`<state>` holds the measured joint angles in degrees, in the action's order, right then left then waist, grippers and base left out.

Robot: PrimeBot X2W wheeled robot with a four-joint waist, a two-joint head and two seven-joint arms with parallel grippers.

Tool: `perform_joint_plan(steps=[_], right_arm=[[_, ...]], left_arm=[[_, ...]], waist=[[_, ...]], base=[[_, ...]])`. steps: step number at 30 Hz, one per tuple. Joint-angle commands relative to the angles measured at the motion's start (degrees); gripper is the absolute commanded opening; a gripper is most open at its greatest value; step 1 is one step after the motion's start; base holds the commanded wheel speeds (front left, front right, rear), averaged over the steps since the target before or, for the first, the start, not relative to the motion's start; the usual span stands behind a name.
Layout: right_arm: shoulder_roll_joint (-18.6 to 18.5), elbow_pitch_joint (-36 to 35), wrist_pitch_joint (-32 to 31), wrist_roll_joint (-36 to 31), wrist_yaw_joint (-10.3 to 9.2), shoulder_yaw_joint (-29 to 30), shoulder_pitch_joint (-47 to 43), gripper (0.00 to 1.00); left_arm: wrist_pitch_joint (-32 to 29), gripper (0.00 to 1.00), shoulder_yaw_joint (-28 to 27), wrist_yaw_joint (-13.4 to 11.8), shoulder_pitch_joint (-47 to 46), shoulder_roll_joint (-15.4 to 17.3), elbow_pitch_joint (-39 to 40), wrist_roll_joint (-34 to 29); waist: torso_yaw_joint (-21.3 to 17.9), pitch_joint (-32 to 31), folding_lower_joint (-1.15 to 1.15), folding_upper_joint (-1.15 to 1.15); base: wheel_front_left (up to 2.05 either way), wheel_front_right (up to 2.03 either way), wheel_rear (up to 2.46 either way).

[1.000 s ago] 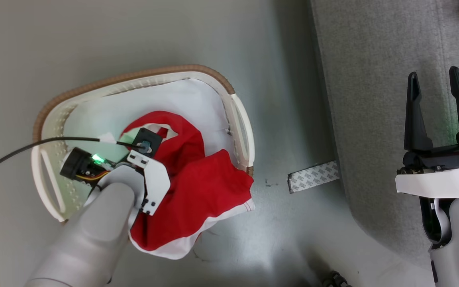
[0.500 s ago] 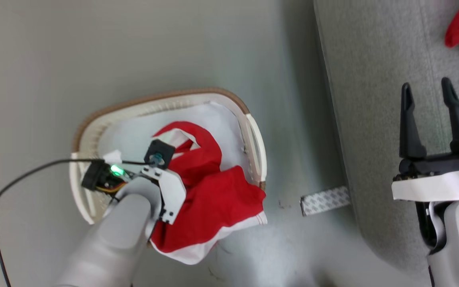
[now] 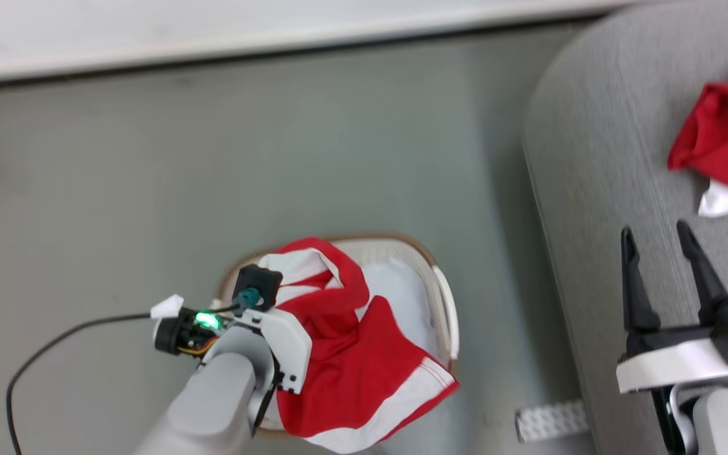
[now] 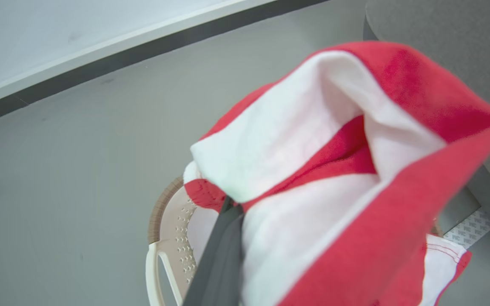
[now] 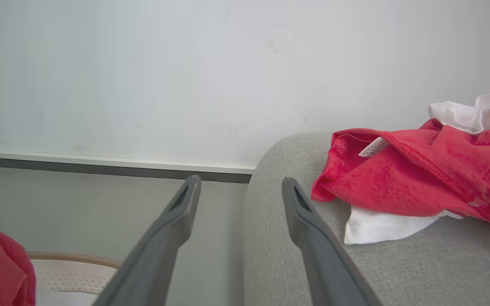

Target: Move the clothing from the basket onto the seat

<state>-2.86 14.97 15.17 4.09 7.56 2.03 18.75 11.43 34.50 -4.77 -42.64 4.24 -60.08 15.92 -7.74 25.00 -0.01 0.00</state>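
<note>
Left gripper [image 4: 230, 208]: clamped on clothing [image 3: 351, 366], hanging over basket [image 3: 446, 309]. Right gripper [image 3: 653, 229]: spread wide above seat [image 3: 591, 158], near second garment [image 3: 724, 151].

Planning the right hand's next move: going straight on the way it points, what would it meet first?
Probably the wall, after skimming the rounded edge of the seat. The right hand is open and aims just left of the red clothing lying there; height over the seat is unclear.
</note>
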Motion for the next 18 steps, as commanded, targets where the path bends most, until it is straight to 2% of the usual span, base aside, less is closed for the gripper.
perform_joint_plan(steps=[1, 9, 18], right_arm=[[-0.07, 0.66, -0.04, -0.39, -0.15, -0.04, -1.88, 1.00], [-0.07, 2.74, -0.04, -0.62, -0.16, -0.15, -6.98, 1.00], [-0.07, 3.93, -0.04, 0.40, -0.15, -0.99, -11.28, 1.00]], left_arm=[[0.59, 0.00, -0.45, -0.29, 1.67, -0.04, 1.03, 1.34], [1.10, 0.00, -2.65, -1.20, 6.13, 1.76, 8.09, 4.41], [-2.21, 0.00, -4.03, -2.84, 11.60, 5.07, 18.60, 6.34]], waist=[[4.16, -6.88, 0.01, 0.00], [7.31, -16.36, 0.01, 0.00], [7.88, -23.44, 0.01, 0.00]], base=[[0.00, 0.00, 0.00], [0.00, 0.00, 0.00], [0.00, 0.00, 0.00]])
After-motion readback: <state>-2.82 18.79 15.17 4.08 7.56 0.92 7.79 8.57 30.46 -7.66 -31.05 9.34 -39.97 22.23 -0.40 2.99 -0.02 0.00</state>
